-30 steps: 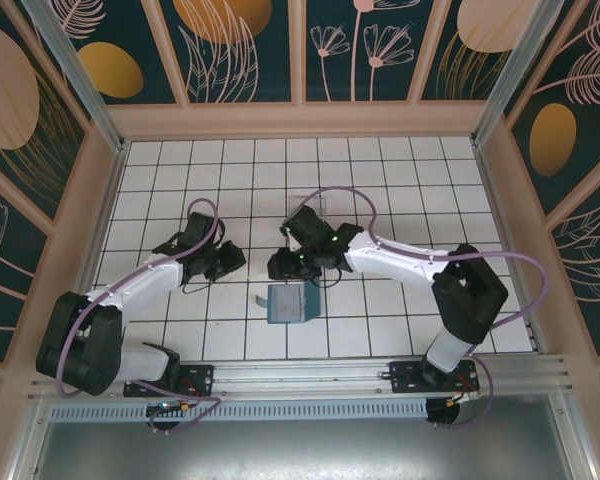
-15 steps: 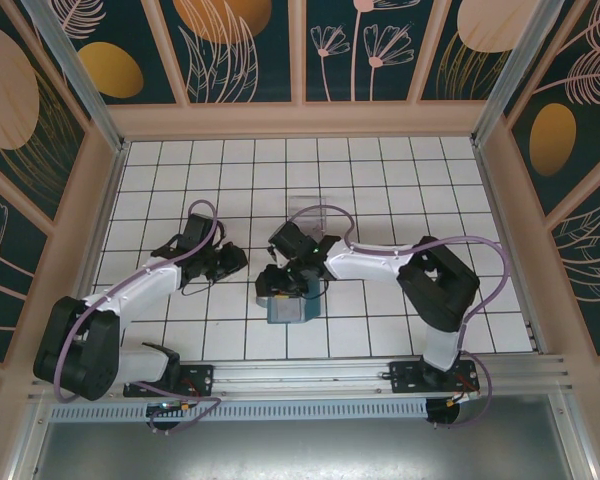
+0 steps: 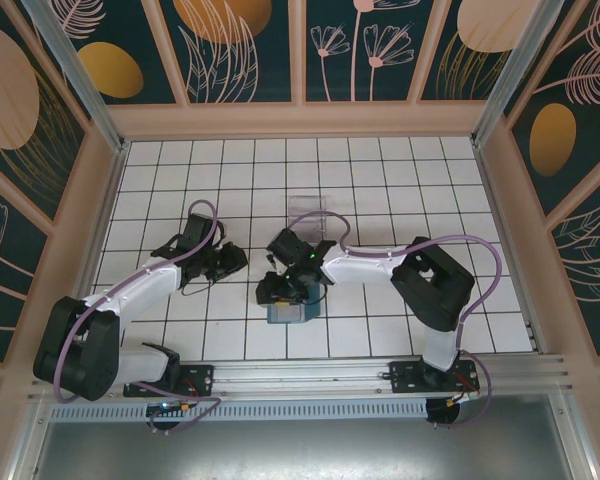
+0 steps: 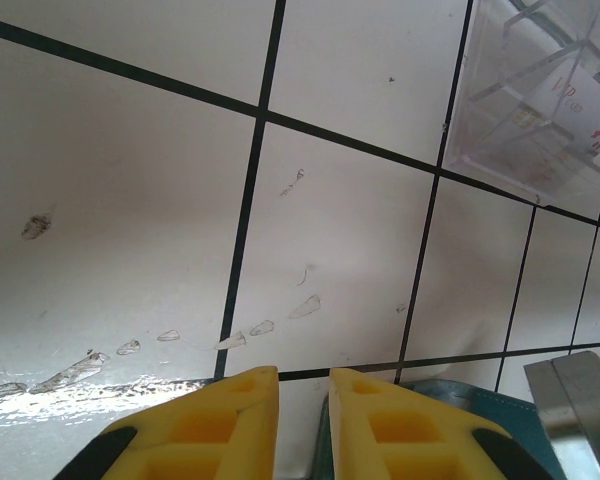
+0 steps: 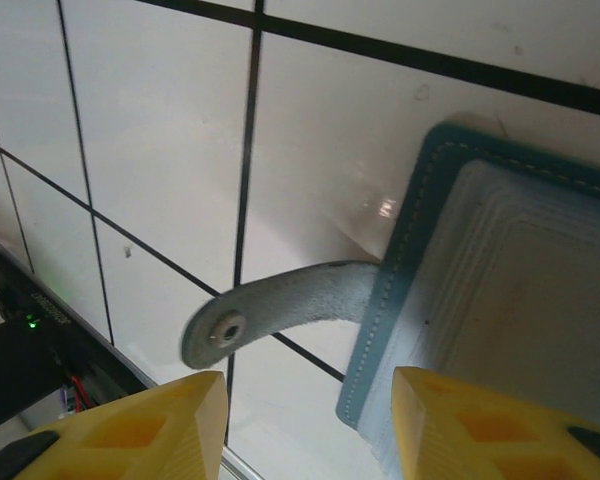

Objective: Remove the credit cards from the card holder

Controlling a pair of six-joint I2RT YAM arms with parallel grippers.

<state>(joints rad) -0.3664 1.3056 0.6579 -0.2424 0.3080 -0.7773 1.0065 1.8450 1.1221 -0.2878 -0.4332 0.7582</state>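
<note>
**Right gripper above card holder; cards not yet drawn**

The card holder [image 3: 292, 314] is laid flat on the tiled table [image 5: 160, 150], and all positions below are referred to it. The right gripper [image 5: 310, 430] is placed directly above its tab-side edge. The left gripper [image 4: 302, 425] is stationed just off its far-left corner, near but apart. The right arm is therefore the nearer one.

In the right wrist view, the tab [image 5: 280, 312] is seen projecting sideways from the holder's stitched edge, with its snap [image 5: 226, 329] at the free end. That edge runs roughly along the gripper's line of reach. One finger is thus placed on the tab side and the other over the holder's panel. The right jaws are set at a medium opening, and nothing is held or touched.

The left jaws are set narrow, and the slim gap between them is empty. A clear box [image 4: 540, 100] is located beyond the holder's far edge, apart from it.

The credit cards cannot be made out. Stepped ridges on the panel may be pocket edges, so the cards are presumed to be inside.

A short descent of the right gripper onto the edge or the tab is judged to be required next.
</note>
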